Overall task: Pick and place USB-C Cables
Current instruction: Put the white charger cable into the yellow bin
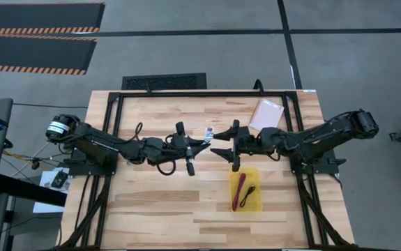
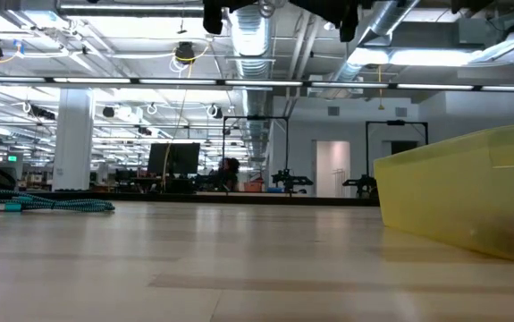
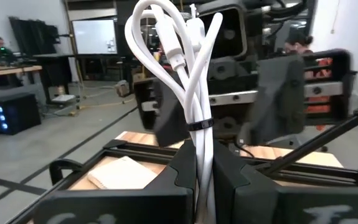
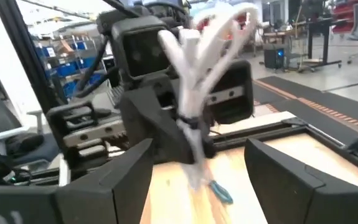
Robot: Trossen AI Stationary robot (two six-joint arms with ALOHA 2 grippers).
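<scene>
the wooden table (image 1: 158, 209) carries a yellow tray (image 1: 254, 200), a pale pink packet (image 1: 266, 113) and a teal cable (image 2: 46, 203).

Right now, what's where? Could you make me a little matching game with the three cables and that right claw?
Things:
1. white cable
2. red cable
3. teal cable
4. right gripper

States:
A. in the yellow tray
B. open, holding nothing
C. lying on the bare table
D. pinched in the left gripper, up in the air

Pairs: 1-D, 2-A, 3-C, 4-B
</scene>
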